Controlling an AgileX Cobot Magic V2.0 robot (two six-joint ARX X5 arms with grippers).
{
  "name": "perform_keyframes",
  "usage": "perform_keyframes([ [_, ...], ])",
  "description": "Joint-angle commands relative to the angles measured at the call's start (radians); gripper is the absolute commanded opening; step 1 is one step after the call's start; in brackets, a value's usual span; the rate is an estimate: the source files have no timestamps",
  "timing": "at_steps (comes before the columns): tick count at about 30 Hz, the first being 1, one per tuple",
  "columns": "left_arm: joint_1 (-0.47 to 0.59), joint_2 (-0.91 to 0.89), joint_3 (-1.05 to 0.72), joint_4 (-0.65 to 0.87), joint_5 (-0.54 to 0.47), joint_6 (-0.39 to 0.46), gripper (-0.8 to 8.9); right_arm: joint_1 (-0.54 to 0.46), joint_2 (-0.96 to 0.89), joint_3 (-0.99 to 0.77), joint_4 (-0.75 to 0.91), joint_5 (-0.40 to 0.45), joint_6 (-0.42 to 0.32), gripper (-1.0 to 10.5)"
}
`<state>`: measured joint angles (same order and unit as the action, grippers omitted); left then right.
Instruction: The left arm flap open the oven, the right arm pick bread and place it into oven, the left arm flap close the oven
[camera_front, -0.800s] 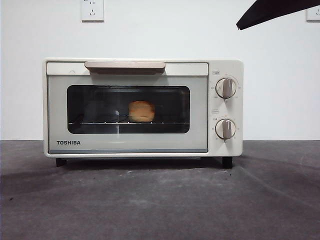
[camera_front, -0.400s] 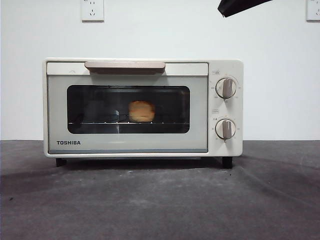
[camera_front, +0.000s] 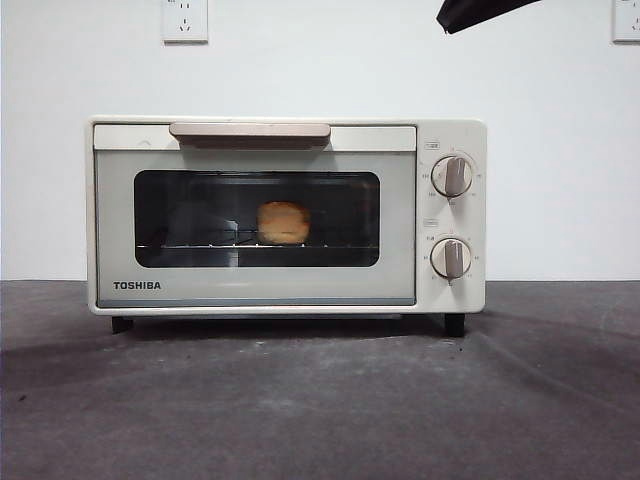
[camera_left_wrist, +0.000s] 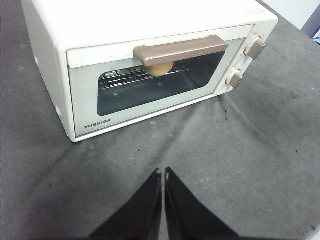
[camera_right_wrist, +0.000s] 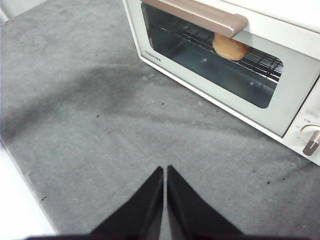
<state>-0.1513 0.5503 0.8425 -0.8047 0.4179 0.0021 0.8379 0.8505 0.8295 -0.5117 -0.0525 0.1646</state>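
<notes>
The left gripper (camera_left_wrist: 163, 173) hangs over bare grey table (camera_left_wrist: 260, 150), jaws together and empty. The right gripper (camera_right_wrist: 164, 170) does the same, jaws together, holding nothing. In the front view the oven (camera_front: 286, 215) fills the middle of the frame, door shut, with the bread (camera_front: 284, 222) on the wire rack (camera_front: 200, 243) behind the glass, at the window's centre.

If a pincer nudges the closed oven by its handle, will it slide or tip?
The oven looks wide and low on short feet, so tipping seems unlikely. Its beige handle sits high, so a hard shove might rock it. The matte grey table probably resists sliding.
</notes>
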Motion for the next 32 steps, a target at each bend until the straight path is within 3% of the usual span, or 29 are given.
perform_keyframes([
  [1, -0.002, 0.003, 0.017, 0.012, 0.001, 0.01, 0.16, 0.011, 0.004, 0.009, 0.01, 0.001, 0.01, 0.1],
  [11, -0.002, -0.007, 0.017, 0.013, 0.0, 0.018, 0.16, 0.011, 0.004, 0.009, 0.01, 0.001, 0.01, 0.1],
  [16, 0.013, -0.059, 0.005, 0.141, -0.016, 0.068, 0.16, 0.011, 0.004, 0.009, 0.01, 0.001, 0.01, 0.1],
  [24, 0.073, -0.21, -0.188, 0.57, -0.238, 0.066, 0.16, 0.011, 0.004, 0.009, 0.01, 0.001, 0.01, 0.1],
  [28, 0.097, -0.29, -0.309, 0.626, -0.354, 0.066, 0.16, 0.011, 0.004, 0.009, 0.01, 0.001, 0.01, 0.1],
  [32, 0.11, -0.366, -0.436, 0.626, -0.393, 0.07, 0.16, 0.011, 0.004, 0.009, 0.01, 0.001, 0.01, 0.1],
])
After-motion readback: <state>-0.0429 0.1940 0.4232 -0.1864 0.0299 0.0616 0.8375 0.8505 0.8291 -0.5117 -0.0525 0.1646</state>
